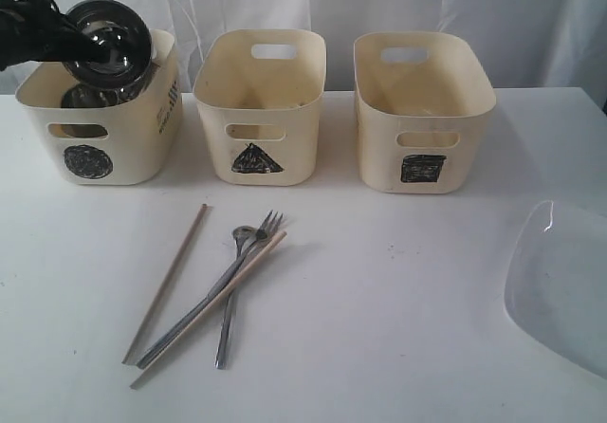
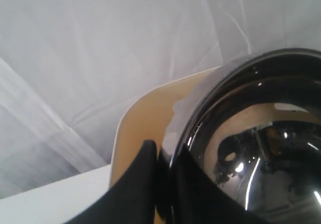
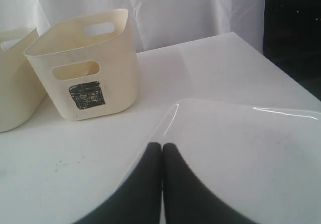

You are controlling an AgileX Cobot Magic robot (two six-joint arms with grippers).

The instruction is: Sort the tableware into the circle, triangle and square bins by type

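Exterior view, white table [image 1: 379, 333] (a few specks), creased white curtain [image 1: 427, 1] behind

Three bins stand in a row at the back of the worktop [image 1: 379, 328]: circle bin [image 1: 100, 124] on the left, triangle bin [image 1: 259, 101] in the middle, square bin [image 1: 422, 105] on the right. Above the circle bin a tilted bowl [image 1: 112, 39] hangs with its rim clamped in the left tool [image 1: 83, 51]; another vessel [image 1: 90, 96] lies inside that bin. In front of the bins, left of centre, one chopstick [image 1: 166, 281] lies alone. Just to its right the fork [image 1: 268, 222], spoon [image 1: 226, 333] and second chopstick [image 1: 180, 340] lie crossed in a heap. The plate [image 1: 560, 290] sits at the right edge, with the closed right tool [image 3: 161, 153] out of this view.
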